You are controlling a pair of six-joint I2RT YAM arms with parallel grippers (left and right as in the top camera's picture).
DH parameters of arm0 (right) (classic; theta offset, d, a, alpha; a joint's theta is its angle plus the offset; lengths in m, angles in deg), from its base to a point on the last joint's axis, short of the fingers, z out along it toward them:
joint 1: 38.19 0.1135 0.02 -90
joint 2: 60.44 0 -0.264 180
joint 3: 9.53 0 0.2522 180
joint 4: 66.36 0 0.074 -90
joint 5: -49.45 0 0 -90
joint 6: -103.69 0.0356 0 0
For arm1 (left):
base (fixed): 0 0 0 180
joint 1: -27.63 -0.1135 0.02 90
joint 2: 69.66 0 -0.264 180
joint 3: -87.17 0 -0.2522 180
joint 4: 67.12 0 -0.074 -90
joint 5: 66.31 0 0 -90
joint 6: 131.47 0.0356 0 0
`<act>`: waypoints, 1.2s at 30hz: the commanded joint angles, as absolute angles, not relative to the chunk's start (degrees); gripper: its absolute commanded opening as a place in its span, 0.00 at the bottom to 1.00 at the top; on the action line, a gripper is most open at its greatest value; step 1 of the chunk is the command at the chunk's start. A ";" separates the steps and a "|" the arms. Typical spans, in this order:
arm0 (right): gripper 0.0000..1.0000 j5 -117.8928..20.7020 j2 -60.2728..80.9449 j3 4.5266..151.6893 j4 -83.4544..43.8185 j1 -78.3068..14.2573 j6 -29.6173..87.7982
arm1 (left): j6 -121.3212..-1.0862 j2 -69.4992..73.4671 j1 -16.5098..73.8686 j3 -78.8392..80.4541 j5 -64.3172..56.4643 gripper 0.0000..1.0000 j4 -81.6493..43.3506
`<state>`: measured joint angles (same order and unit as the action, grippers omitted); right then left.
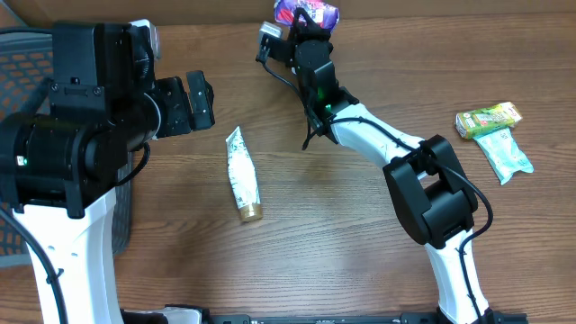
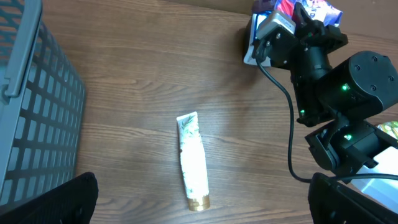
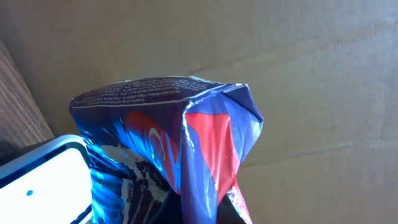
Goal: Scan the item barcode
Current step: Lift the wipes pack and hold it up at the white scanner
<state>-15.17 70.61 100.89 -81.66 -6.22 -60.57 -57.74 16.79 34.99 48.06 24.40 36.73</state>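
Wooden table [image 1: 342, 261] fills most of the overhead view.

White tube [image 1: 242, 174] with green leaf print lies flat, left of centre. I see its gold cap toward the lower edge and its crimped end toward the top. It tilts slightly off vertical and sits alone, well apart from the other items.

Green packet [image 1: 488, 119] sits at the far right edge, angled. A pale mint pouch [image 1: 505, 153] lies just below it, and their corners seem to touch.

Grey mesh basket [image 2: 37, 106] runs down the left edge of the left wrist view.

A brown cardboard wall [image 3: 311, 74] runs along the top.
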 commanded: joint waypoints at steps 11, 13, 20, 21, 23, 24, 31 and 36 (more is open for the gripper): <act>0.04 -20.30 71.39 102.12 -77.27 -7.67 -61.33 | -56.87 17.23 34.77 48.50 24.73 1.00 36.64; 0.04 -20.10 71.39 102.12 -76.68 -7.95 -61.31 | -56.84 17.23 34.77 48.50 24.73 1.00 36.62; 0.04 -19.65 71.37 102.12 -78.51 -7.47 -61.38 | -56.87 17.23 34.77 48.50 24.73 1.00 36.62; 0.04 -19.36 71.37 102.12 -78.49 -7.32 -61.35 | -56.84 17.23 34.77 48.50 24.73 1.00 36.64; 0.04 -17.64 71.20 102.12 -78.47 -6.68 -61.35 | -56.87 17.23 34.77 48.50 24.73 1.00 36.64; 0.04 -16.80 70.91 102.12 -78.21 -6.35 -61.33 | -56.84 17.23 34.77 48.50 24.73 1.00 36.64; 0.04 -16.17 62.24 102.12 -65.34 -3.71 -52.35 | -56.87 17.23 34.77 48.50 24.73 1.00 36.62; 0.04 -18.84 51.55 102.12 -47.85 -2.75 -39.23 | -56.87 17.23 34.77 48.50 24.75 1.00 36.64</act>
